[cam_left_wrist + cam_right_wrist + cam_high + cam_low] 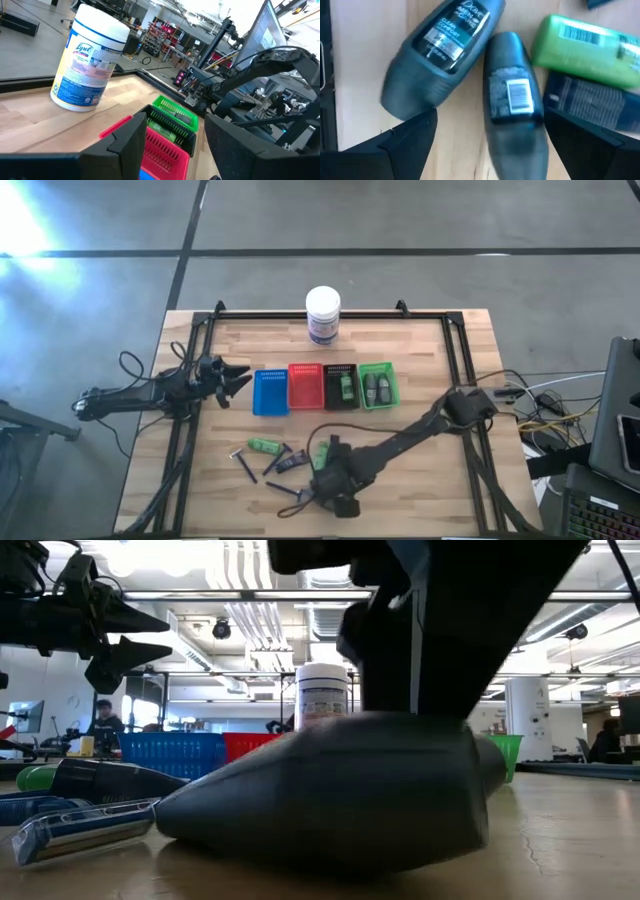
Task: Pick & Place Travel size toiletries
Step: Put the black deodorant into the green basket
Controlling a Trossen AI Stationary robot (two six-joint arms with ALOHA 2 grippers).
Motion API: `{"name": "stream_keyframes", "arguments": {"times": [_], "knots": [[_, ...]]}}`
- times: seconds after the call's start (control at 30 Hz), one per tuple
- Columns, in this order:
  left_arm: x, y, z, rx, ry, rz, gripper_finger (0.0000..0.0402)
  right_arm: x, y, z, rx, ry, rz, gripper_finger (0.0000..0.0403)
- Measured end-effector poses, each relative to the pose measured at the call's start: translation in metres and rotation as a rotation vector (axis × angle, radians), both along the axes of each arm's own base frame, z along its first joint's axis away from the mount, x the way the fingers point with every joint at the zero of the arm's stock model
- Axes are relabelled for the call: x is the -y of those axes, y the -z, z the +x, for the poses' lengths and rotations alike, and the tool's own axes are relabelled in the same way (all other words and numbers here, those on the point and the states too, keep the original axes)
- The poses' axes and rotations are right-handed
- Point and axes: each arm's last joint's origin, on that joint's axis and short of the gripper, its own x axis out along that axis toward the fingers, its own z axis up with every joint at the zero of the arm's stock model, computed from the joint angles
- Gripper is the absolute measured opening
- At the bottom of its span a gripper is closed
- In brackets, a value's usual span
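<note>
So the right end effector (337, 502) sits open over the grey Dove mini bottle (512, 95) in the loose pile at 6 o'clock on the tabletop (420, 470), looks like mid-pick, next it needs to drop and squeeze; left end effector (236, 381) waits open at 9.

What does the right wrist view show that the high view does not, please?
Only the wrist view shows label print: two grey bottles lie between the right gripper's open fingers. Only the high view shows the tray row, white jar and the left gripper waiting beside the blue tray. Both show a green tube.
</note>
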Motion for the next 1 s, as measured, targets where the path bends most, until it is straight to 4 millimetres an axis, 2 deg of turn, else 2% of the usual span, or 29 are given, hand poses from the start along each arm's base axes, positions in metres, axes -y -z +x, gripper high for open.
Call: {"name": "stream_keyframes", "arguments": {"times": [0.2,0.4,0.53,0.83,1.0], "knots": [[0.000,0.000,0.000,0.000,0.000,0.000,0.0207,-0.003,0.016,0.009,-0.060,-0.030,-0.015,0.0363],[0.000,0.000,0.000,0.001,0.000,0.000,0.0207,-0.003,0.026,0.005,-0.116,-0.033,-0.005,0.0355],[0.000,0.000,0.000,0.001,0.000,0.000,0.0207,-0.002,0.031,0.003,-0.149,-0.011,0.022,0.0321],[0.000,0.000,0.000,0.001,0.000,0.000,0.0207,0.002,0.031,0.004,-0.151,0.028,0.019,0.0217],[0.000,0.000,0.000,0.000,0.000,0.000,0.0207,0.003,0.029,0.003,-0.180,0.111,0.033,0.0203]]}}
